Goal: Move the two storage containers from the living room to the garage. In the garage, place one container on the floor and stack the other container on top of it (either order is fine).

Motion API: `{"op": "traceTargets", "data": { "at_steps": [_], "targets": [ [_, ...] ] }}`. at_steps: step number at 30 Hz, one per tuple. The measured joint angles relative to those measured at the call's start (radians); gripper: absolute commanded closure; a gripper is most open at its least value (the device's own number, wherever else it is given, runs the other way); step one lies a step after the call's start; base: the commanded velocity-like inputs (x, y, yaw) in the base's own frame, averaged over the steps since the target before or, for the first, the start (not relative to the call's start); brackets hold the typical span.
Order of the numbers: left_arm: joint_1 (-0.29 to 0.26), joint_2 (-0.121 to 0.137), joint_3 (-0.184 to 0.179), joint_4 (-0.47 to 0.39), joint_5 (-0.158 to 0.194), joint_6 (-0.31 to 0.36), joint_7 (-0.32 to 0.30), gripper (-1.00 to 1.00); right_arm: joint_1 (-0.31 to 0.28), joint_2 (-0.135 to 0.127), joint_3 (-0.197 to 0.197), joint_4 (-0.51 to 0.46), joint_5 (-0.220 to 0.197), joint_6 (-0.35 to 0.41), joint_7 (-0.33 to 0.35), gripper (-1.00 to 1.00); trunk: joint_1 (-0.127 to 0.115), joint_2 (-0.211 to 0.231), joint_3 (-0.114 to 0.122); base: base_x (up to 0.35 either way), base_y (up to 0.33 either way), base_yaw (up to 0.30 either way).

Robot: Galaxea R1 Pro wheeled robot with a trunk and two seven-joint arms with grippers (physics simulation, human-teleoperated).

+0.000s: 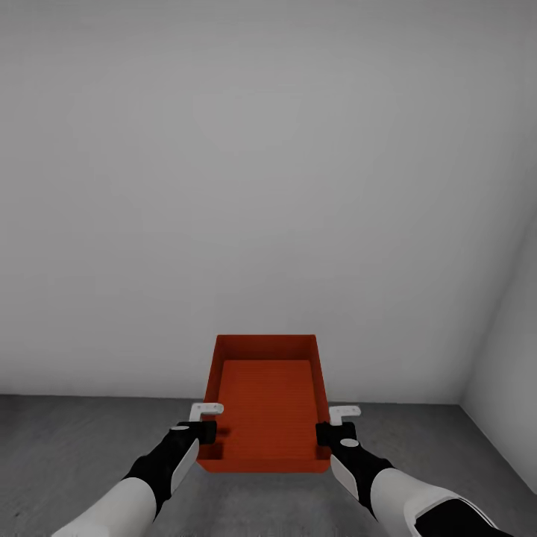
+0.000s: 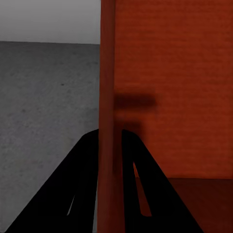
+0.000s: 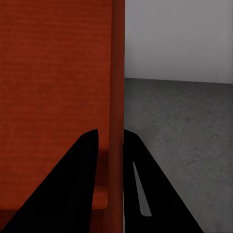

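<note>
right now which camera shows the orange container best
The head view: the whole storage container shows, open top and ribbed bottom, held between the left pincer and right pincer above the floor. Each wrist view gives a close look at one side wall pinched between fingers.

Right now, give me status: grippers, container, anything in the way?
Left gripper and right gripper shut on opposite side walls of the storage container, held above the concrete floor. White wall ahead. Nothing in the way.
</note>
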Motion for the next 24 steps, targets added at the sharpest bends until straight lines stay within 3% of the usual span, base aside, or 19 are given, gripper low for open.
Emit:
{"op": "traceTargets", "data": {
  "at_steps": [13, 24],
  "targets": [
    [0.0, 0.0, 0.001, 0.001, -0.001, 0.001, 0.0, 1.0, 0.0, 0.0, 0.003, 0.001, -0.003, 0.0, 0.0, 1.0, 0.0, 0.0, -0.021, 0.0, 0.0, 0.0],
    [0.0, -0.001, 0.002, 0.002, -0.001, 0.001, 0.0, 1.0, 0.0, 0.0, 0.004, 0.001, -0.005, 0.0, 0.0, 1.0, 0.042, -0.077, -0.074, 0.0, 0.0, 0.0]
  ]
}}
